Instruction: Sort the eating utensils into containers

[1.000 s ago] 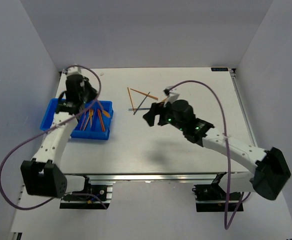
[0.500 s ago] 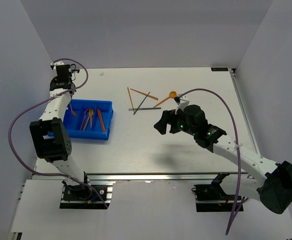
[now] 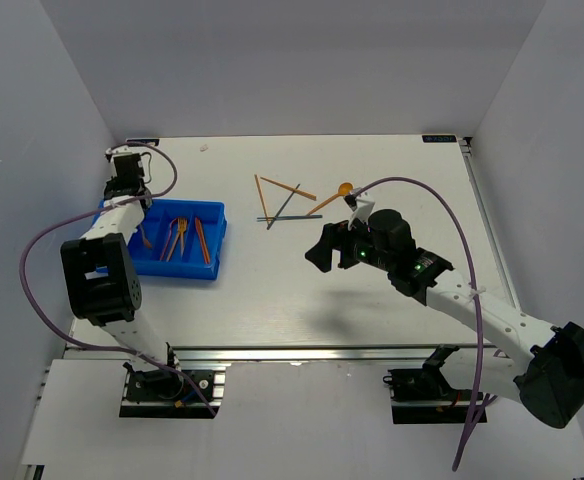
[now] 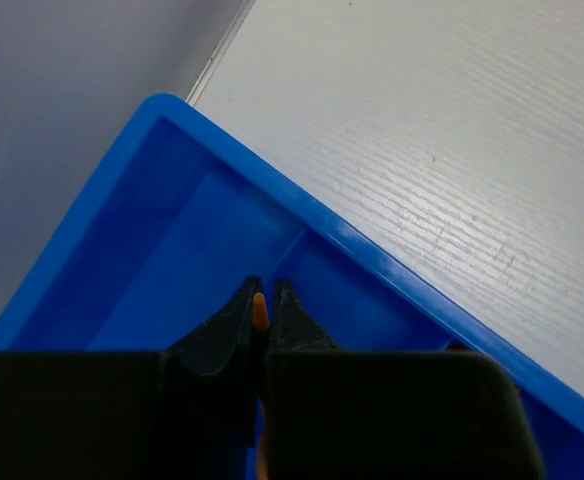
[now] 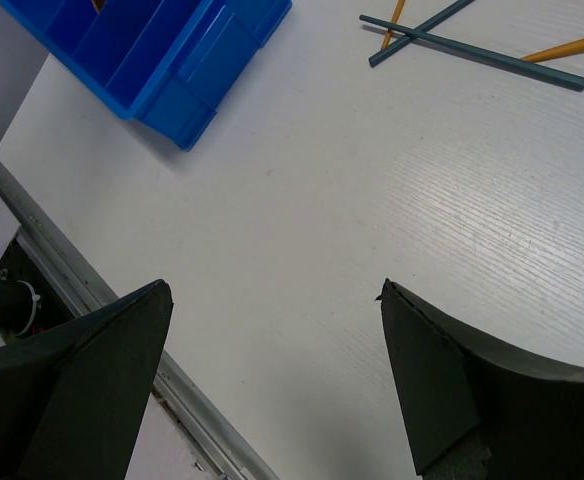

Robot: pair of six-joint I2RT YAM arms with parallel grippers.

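The blue bin [image 3: 215, 212] sits at the table's left and holds several orange utensils [image 3: 179, 238] in its narrow compartments. My left gripper [image 3: 135, 212] hangs over the bin's far left corner. In the left wrist view it [image 4: 261, 300] is shut on a thin orange utensil [image 4: 260, 308] above a compartment near the bin's rim [image 4: 372, 255]. Orange and dark blue sticks [image 3: 282, 200] and an orange spoon [image 3: 344, 188] lie crossed on the table's far middle. My right gripper [image 3: 322, 250] is open and empty, above bare table in front of them [image 5: 272, 300].
The right wrist view shows the bin's near corner [image 5: 187, 70], two dark blue sticks [image 5: 472, 50], an orange stick [image 5: 572, 45] and the table's front rail [image 5: 92, 300]. Grey walls enclose the table on the left, back and right.
My left arm swung from over the bin's middle to its far left corner. My right gripper pulled back from the sticks toward the near side, uncovering the spoon, then barely moved.
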